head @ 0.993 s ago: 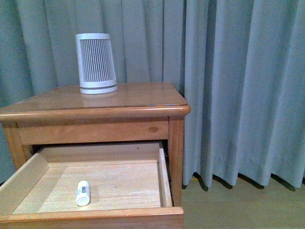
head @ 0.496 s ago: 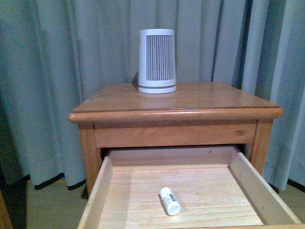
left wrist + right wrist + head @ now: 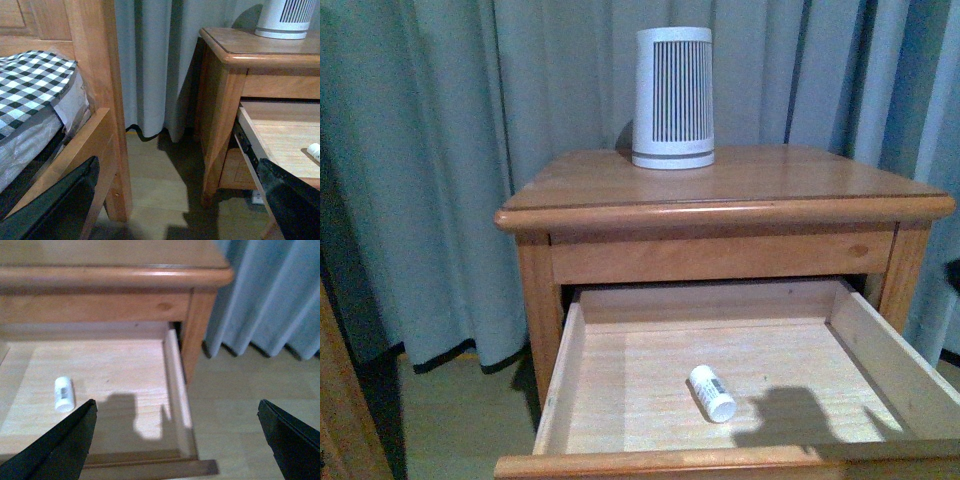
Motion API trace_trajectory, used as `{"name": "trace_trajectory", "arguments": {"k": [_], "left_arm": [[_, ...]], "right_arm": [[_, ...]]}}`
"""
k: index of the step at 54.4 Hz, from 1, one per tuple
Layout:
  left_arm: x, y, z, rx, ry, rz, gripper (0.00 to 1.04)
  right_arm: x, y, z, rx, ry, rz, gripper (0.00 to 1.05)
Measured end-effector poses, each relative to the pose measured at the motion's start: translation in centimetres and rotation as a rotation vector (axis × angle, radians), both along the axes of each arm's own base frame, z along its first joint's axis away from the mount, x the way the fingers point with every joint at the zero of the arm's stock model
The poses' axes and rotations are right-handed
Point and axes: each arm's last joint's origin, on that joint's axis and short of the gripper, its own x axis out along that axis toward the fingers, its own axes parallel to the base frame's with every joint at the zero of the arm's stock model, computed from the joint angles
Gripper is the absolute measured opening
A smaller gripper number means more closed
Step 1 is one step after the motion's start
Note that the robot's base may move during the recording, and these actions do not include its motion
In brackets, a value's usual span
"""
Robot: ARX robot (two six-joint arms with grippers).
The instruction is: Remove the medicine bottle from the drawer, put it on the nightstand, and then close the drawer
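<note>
Curtain, grey-green, fills the bkgd. Medicine bottle lies on its side on the pale floor of the drawer, approx mid-width, nearer the front, touching no wall; a dark shadow sits just beside it. Drawer stands wide open under the nightstand top. White ribbed device upright at the back of the top. Right gripper above the drawer front, fingers spread wide, nothing held. Left gripper also spread and empty, low betw bed frame and nightstand.
</note>
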Motion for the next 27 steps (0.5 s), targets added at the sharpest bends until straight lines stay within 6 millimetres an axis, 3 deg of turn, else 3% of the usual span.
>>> {"name": "trace_trajectory", "arguments": {"k": [12, 27], "left_arm": [[0.0, 0.0, 0.0, 0.000, 0.000, 0.000, 0.98], [0.0, 0.0, 0.0, 0.000, 0.000, 0.000, 0.98]], "right_arm": [[7.1, 3.9, -2.4, 0.055, 0.186, 0.074, 0.98], [12.5, 7.6, -7.0, 0.090, 0.308, 0.111, 0.98]]}}
